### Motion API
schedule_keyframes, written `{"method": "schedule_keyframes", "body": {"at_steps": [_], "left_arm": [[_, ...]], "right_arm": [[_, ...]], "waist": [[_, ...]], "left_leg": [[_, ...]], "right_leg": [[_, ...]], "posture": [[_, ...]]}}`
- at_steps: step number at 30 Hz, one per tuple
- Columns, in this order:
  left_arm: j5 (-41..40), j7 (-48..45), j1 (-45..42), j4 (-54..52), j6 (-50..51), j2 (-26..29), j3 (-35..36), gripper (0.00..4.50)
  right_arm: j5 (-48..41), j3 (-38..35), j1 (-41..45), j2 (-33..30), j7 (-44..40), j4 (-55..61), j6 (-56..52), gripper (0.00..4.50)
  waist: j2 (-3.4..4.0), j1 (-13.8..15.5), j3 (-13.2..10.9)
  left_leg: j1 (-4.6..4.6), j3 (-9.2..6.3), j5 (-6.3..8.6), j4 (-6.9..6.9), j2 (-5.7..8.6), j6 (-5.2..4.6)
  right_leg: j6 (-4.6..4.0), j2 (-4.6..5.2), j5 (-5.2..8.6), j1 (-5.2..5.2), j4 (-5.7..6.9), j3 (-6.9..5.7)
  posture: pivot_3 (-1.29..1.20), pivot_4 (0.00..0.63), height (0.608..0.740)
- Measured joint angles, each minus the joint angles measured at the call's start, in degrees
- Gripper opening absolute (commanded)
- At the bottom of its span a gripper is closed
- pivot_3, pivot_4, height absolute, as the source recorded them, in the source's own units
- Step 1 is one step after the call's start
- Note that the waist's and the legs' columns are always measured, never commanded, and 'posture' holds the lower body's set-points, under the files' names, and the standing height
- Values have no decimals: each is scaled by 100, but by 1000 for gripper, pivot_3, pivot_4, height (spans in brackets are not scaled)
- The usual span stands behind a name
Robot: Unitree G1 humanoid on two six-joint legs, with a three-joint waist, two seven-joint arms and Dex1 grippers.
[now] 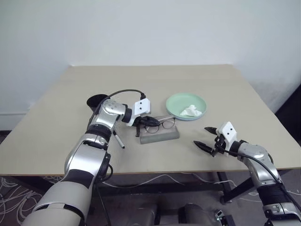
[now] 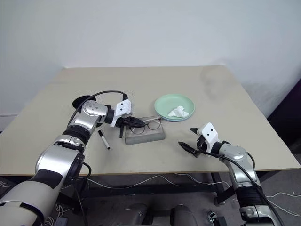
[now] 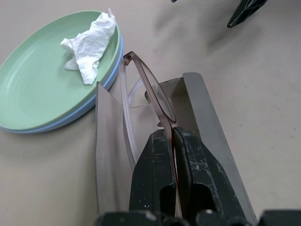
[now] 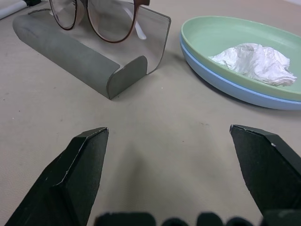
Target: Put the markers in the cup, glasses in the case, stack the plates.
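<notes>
Glasses over the open case, pinched in my left gripper (image 1: 149,121).

The left fingers are clamped tight on the glasses (image 4: 101,19), gripping at the frame's end — they hang above the grey case (image 4: 75,54), just beside the stacked plates (image 4: 221,77). Brown plastic and clear lenses: light, springy, easily bent, so I'd judge the rim by the hinge the safest hold. My right gripper (image 1: 207,137) hangs wide open and empty, near the case.

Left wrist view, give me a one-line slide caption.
Left gripper shut on glasses over the open grey case, beside stacked plates.
</notes>
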State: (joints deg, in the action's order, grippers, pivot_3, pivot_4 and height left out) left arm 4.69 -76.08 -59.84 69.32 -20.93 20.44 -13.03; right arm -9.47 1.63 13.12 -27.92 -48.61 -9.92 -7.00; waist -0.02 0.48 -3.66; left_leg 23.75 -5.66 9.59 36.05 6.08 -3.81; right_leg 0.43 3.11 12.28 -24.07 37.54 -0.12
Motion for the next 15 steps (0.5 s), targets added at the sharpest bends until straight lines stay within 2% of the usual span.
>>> {"method": "schedule_keyframes", "body": {"at_steps": [15], "left_arm": [[360,-259,-3,259,235,-21,6,46]], "right_arm": [[7,31,8,36,90,-1,0,4482]], "waist": [[0,-1,0]], "left_leg": [[0,-3,0,8,0,0]], "right_leg": [[5,-1,-3,6,2,-33]], "posture": [[0,0,736]]}}
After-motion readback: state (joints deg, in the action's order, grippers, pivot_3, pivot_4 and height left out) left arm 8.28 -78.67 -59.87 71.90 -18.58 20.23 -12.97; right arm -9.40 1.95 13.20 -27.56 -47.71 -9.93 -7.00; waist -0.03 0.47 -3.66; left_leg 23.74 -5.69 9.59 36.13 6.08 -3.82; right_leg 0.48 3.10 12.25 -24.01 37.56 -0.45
